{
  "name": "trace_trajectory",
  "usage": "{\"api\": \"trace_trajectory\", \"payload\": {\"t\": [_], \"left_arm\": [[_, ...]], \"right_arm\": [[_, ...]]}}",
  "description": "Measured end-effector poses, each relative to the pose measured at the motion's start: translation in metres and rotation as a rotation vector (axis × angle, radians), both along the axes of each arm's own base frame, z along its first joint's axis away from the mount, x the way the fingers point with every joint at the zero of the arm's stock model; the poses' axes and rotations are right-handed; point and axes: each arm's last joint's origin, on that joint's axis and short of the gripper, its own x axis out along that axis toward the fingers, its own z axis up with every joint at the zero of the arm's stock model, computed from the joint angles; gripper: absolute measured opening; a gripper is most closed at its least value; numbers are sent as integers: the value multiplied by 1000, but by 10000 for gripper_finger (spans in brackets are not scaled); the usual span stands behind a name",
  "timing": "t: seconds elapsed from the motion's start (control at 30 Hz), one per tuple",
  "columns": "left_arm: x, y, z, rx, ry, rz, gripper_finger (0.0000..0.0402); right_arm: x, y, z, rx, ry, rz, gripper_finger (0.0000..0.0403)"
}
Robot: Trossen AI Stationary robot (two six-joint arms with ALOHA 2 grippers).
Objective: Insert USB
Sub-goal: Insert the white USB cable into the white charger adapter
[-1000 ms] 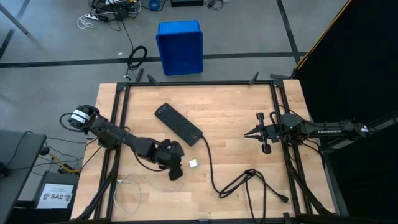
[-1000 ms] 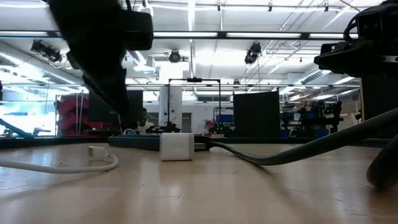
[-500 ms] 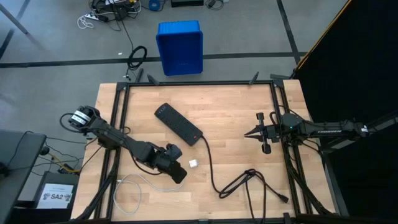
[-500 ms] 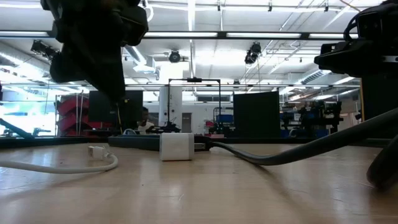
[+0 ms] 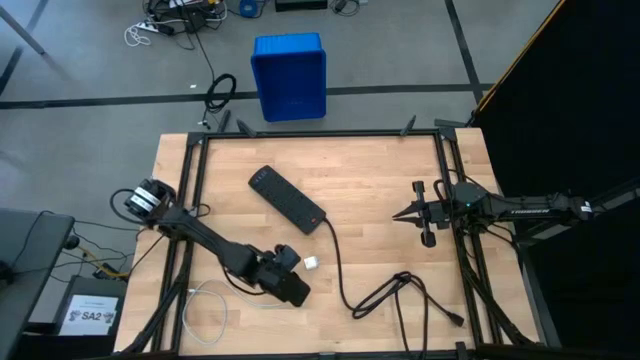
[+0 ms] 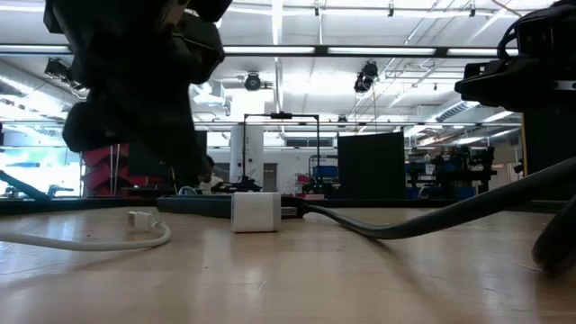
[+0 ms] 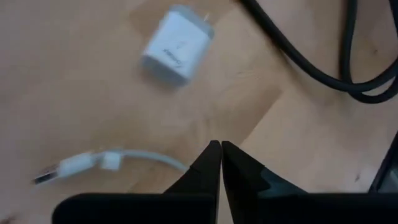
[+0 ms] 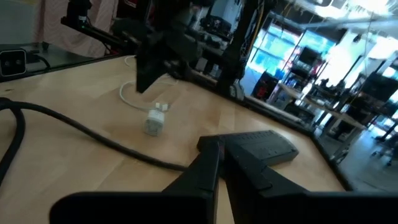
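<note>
While the right gripper [image 5: 423,214] waits with its fingers pressed together and empty, well to the right of the charger block [image 5: 311,263], the left gripper [image 5: 296,292] hovers just beside that block, fingers likewise closed on nothing. One white USB cable [image 5: 215,292] lies on the bench [image 5: 370,170] left of the block; one black power strip [image 5: 286,199] lies beyond it.

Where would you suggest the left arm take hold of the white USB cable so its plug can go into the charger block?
Probably just behind the plug, on the white collar of the USB cable, coming straight down from above: it lies flat on the table, apart from the charger block. The left gripper, jaws shut, would have to open first.
</note>
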Motion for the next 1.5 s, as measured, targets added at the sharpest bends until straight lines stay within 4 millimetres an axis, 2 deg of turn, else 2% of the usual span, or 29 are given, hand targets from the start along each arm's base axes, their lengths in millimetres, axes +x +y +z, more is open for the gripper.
{"api": "trace_trajectory", "payload": {"t": [0.2,0.37,0.5,0.63,0.83,1.0,1.1,1.2,1.3,1.5], "left_arm": [[6,-8,0,45,-12,-73,0],[8,-31,0,65,12,-267,0],[3,-48,-14,86,115,-361,0],[-11,-60,-28,113,225,-410,0],[-42,-67,-26,189,382,-423,0],[-65,-77,-25,234,447,-425,0],[-71,-75,-21,290,435,-398,1],[-63,-68,-8,335,317,-292,6],[-53,-55,-1,358,262,-173,16],[-31,-18,-1,310,325,14,61]], "right_arm": [[0,0,6,-50,-64,1,9],[0,0,6,-49,-65,1,5],[0,0,9,-53,-99,-6,1],[0,0,10,-54,-110,-3,1],[0,1,13,-38,-138,25,8],[-1,4,18,87,-163,120,6],[-2,4,21,149,-177,152,2],[-3,6,23,157,-197,202,1],[-3,7,25,160,-213,254,2],[-1,7,23,184,-178,268,7]]}}
